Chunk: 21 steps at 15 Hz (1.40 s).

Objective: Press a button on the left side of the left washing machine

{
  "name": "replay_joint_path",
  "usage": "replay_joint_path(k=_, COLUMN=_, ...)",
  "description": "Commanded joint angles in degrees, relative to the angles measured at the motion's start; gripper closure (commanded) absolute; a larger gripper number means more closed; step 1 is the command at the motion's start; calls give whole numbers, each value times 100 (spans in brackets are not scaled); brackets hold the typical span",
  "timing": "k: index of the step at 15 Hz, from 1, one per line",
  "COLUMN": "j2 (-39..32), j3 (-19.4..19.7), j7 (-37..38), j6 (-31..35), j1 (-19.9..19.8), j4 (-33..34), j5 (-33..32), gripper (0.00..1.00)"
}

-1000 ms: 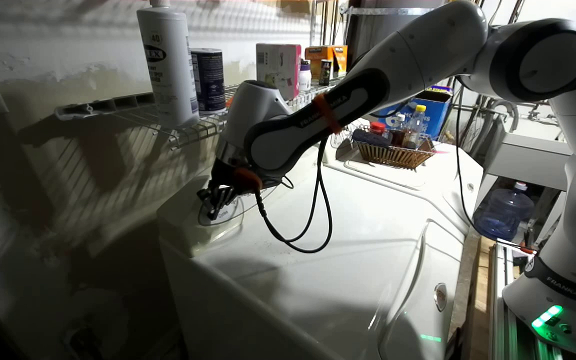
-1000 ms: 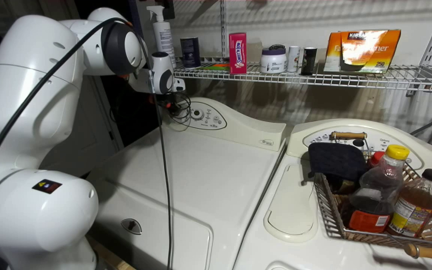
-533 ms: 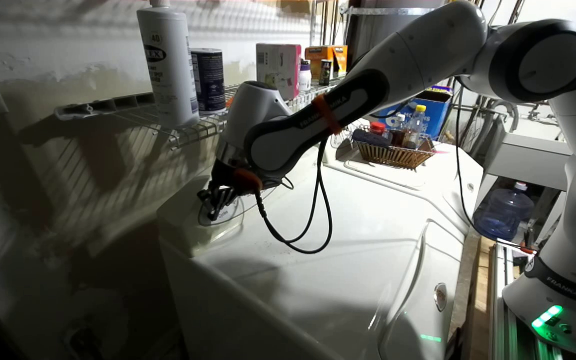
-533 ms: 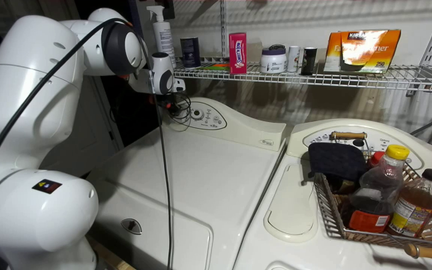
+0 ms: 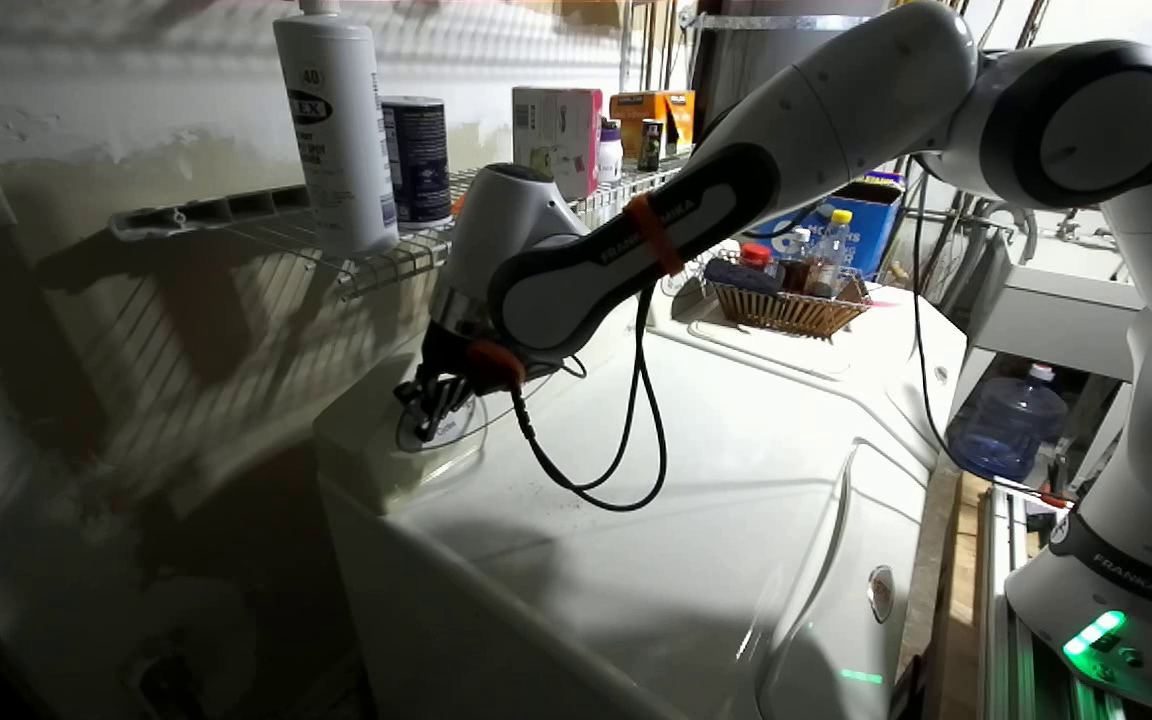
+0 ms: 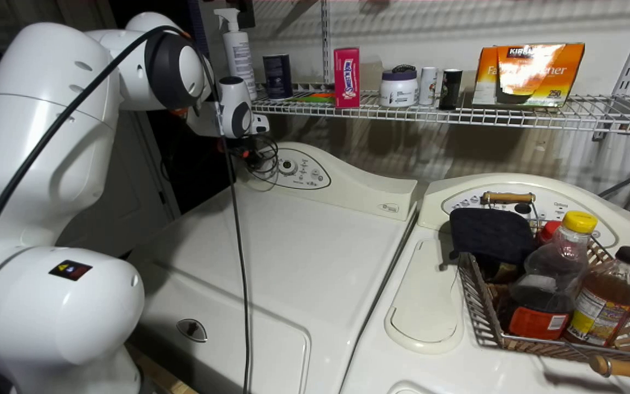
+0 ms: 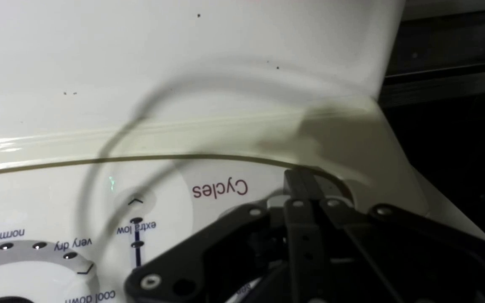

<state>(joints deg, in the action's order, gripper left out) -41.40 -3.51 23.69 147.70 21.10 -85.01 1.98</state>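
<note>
Wrist view: at control panel (image 7: 166, 210) with empty pincer (image 7: 305, 184) closed; probably lining up the press; next, push straight in.

Can read “Cycles”, “normal”, “very dry”, “extra low” and “cool down” on left panel (image 7: 158, 210), all upside down in wrist view. Also getting “Options” on right panel (image 6: 561, 204), “Sweet'N Low” on pink box (image 6: 346, 77), “KIRK…” and “250” on orange box (image 6: 534, 75), “40” on spray bottle (image 5: 338, 130), “FRANKA EMIKA” on arm base (image 5: 1126, 585).
</note>
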Motion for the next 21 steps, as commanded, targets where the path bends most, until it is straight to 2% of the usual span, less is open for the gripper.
replay_joint_path(k=1, j2=-271, j3=340, j7=53, j6=312, j1=183, j4=272, j5=-367, gripper=100)
replay_joint_path(k=13, j2=-220, j3=649, j7=361, j6=395, j1=299, j4=217, j5=-472, gripper=100)
replay_joint_path(k=18, j2=-267, j3=886, j7=342, j6=426, j1=464, j4=273, j5=-779, gripper=100)
replay_joint_path(k=21, j2=-151, j3=732, j7=164, j6=35, j1=444, j4=194, j5=-758, gripper=100)
